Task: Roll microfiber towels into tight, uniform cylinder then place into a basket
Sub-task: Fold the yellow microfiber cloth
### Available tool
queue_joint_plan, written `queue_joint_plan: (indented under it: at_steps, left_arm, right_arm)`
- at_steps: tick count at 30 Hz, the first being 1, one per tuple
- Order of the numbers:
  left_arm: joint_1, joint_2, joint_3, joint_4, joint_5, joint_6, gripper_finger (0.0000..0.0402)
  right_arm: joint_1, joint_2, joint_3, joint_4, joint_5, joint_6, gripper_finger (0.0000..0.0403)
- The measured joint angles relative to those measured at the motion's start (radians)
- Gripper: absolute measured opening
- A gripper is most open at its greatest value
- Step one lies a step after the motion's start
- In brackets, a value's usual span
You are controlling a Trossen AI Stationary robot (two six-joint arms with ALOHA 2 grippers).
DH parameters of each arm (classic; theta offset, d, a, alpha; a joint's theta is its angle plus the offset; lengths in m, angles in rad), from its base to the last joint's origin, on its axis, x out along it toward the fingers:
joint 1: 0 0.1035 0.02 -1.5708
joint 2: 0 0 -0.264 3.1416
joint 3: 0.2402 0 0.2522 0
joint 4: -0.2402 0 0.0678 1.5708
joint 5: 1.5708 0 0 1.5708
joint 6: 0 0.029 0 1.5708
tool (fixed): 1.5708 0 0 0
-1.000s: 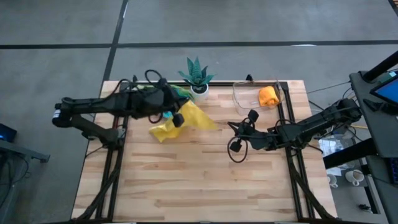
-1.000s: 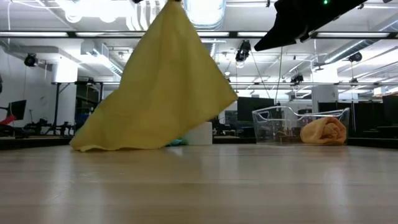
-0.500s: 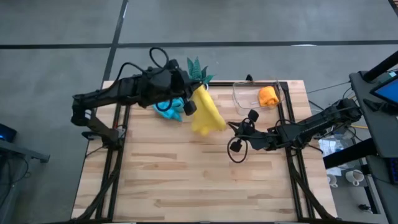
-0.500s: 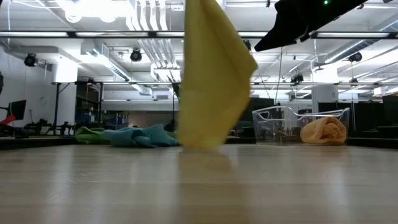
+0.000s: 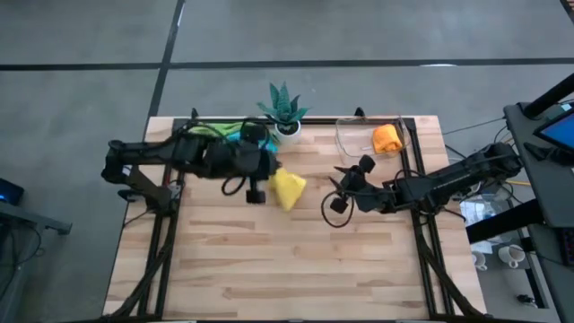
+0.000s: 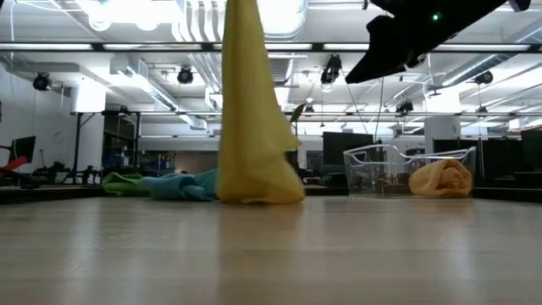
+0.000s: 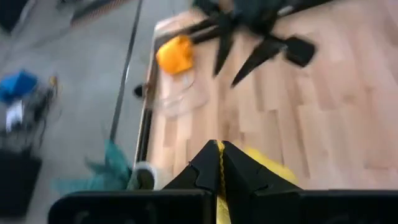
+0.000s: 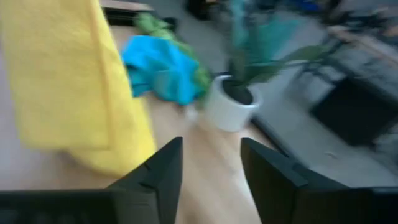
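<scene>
Judging from one orange towel (image 5: 387,138) rolled in the basket (image 5: 350,144), little is done: an unrolled yellow towel (image 5: 289,189) is held pinched in the closed left gripper (image 5: 267,177) near the table's (image 5: 269,260) far edge, the right gripper (image 5: 345,187) is parted and empty, and green and blue towels (image 6: 161,183) are left loose.

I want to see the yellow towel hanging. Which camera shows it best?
The low view: the yellow towel hangs full length, its bottom on the table. The high view shows a small bunch, the right wrist view one side, the left wrist view a strip between the left gripper.

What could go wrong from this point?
The left end effector pinches the yellow towel by one corner, so it may land bunched rather than flat. The open right end effector is close and could catch the hanging cloth. The potted plant stands near the left arm's path.
</scene>
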Motion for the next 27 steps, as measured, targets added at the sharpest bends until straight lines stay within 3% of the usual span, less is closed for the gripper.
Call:
queue_joint_plan:
  at_steps: [5, 8, 13, 20, 27]
  left_arm:
    - [-0.028, -0.003, 0.002, 0.1, -0.083, 0.027, 0.0]
    - [-0.023, -0.006, 0.004, 0.149, -0.091, 0.023, 0.0]
    - [-0.024, 0.002, 0.002, 0.229, -0.109, 0.024, 0.0]
    - [-0.024, 0.005, 0.0, 0.221, -0.099, 0.025, 0.0]
    - [-0.034, 0.005, -0.001, 0.137, 0.141, 0.076, 0.0]
  right_arm:
    - [-0.007, 0.003, -0.002, 0.049, -0.278, -0.107, 0.0196]
    - [-0.006, 0.024, -0.011, 0.095, -0.367, -0.166, 0.0204]
    - [-0.008, 0.105, -0.015, 0.185, -0.373, -0.254, 0.0205]
    - [-0.028, 0.196, -0.001, 0.271, -0.369, -0.314, 0.0205]
    - [-0.041, 0.21, 0.011, 0.263, -0.373, -0.322, 0.0205]
